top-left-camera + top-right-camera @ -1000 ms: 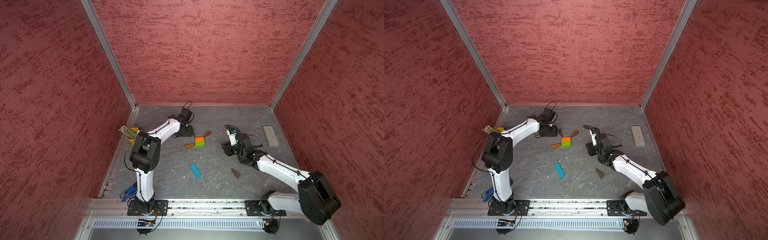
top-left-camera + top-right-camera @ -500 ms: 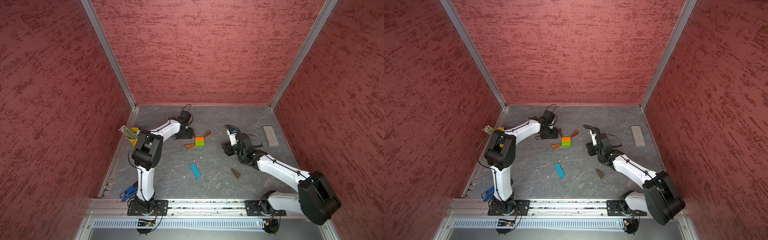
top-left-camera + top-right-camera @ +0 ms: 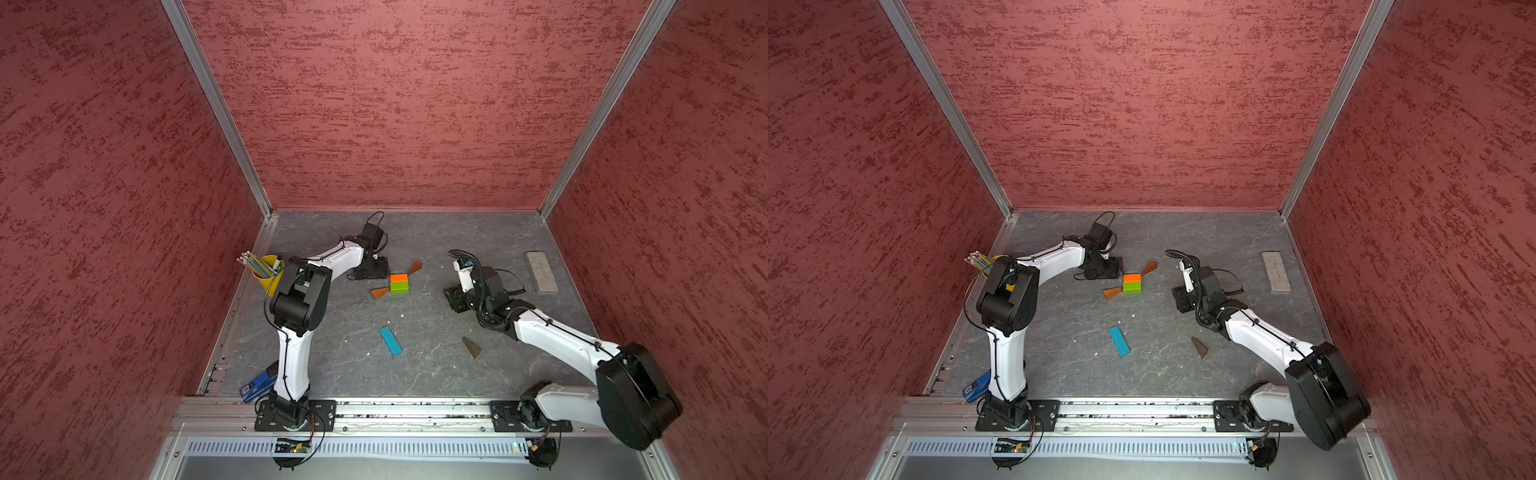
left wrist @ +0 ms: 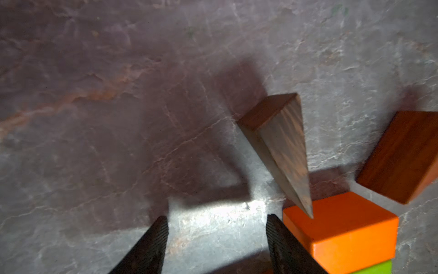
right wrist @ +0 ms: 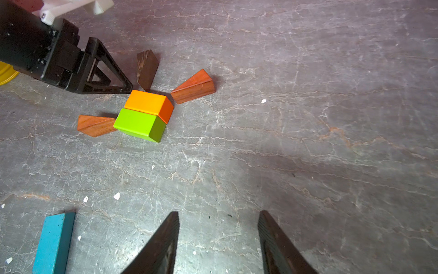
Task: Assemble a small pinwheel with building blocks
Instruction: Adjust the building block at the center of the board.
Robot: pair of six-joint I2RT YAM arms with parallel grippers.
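gaping left fingers (image 4: 284,246) beside orange block (image 4: 341,227) | dark wedge (image 4: 282,147) tip at its corner

Blue bar (image 5: 53,244) and yellow cup (image 5: 7,73) partly beyond the right wrist view's edge.

An orange block (image 5: 148,103), green block (image 5: 137,123), blue bar (image 5: 53,242), dark-brown wedge (image 5: 147,67).

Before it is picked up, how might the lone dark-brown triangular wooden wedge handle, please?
The dark-brown triangular wooden wedge looks solid, so it is probably stiff. Its tapering sides may slip out of a grip. Having only flat faces, it should slide, not roll.
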